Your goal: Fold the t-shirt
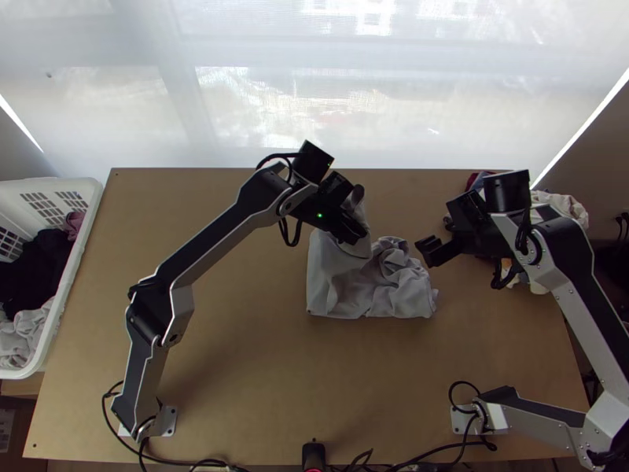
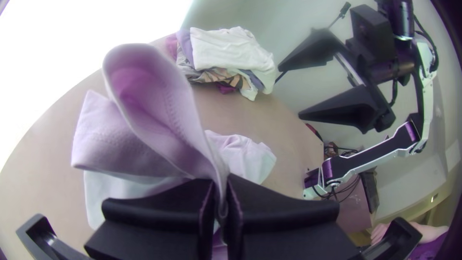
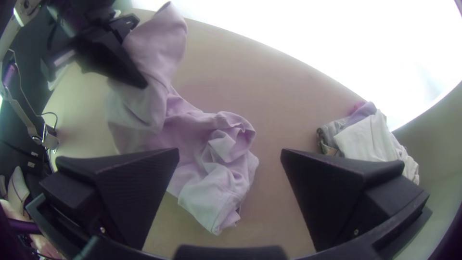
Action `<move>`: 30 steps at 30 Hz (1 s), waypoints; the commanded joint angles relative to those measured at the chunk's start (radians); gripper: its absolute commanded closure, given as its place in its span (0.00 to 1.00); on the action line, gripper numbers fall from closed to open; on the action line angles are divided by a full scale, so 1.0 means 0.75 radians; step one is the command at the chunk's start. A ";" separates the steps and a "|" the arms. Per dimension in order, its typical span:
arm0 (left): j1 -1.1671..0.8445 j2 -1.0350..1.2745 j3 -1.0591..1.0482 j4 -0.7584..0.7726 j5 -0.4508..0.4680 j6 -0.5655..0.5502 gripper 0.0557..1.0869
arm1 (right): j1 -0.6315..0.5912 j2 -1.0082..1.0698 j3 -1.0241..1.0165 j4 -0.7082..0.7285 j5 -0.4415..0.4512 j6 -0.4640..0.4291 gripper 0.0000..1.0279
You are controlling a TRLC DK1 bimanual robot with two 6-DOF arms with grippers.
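The pale grey cloth t-shirt (image 1: 330,279), partly bunched on the light wooden counter (image 1: 236,354), should handle limp and light, so while the black left gripper (image 2: 220,192) pinches a raised fold, the spread black right gripper (image 3: 230,155) best takes an outer hem.

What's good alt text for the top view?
Left gripper holds up part of a grey shirt; the rest lies on a wooden table, bunched at its right side. The right gripper hovers by that side, holding nothing. A white basket of clothes stands at the left edge; more clothes lie at the far right.
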 commanded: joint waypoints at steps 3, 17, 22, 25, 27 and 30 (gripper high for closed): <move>-0.077 0.090 0.013 0.188 -0.036 -0.080 0.97 | -0.035 -0.008 -0.008 -0.007 0.014 -0.004 0.04; -0.212 0.277 0.078 0.284 -0.073 -0.102 0.97 | -0.043 -0.006 -0.035 -0.007 0.016 -0.006 0.04; -0.231 0.340 0.103 0.340 -0.091 -0.133 0.97 | -0.045 -0.010 -0.047 -0.007 0.016 -0.008 0.04; -0.243 0.346 0.115 0.378 -0.130 -0.147 0.97 | -0.043 -0.010 -0.053 -0.007 0.016 -0.010 0.04; -0.245 0.334 0.121 0.399 -0.153 -0.147 0.97 | -0.041 -0.017 -0.055 -0.007 0.016 -0.010 0.04; -0.245 0.330 0.130 0.425 -0.173 -0.147 0.97 | -0.043 -0.025 -0.066 -0.007 0.016 -0.008 0.04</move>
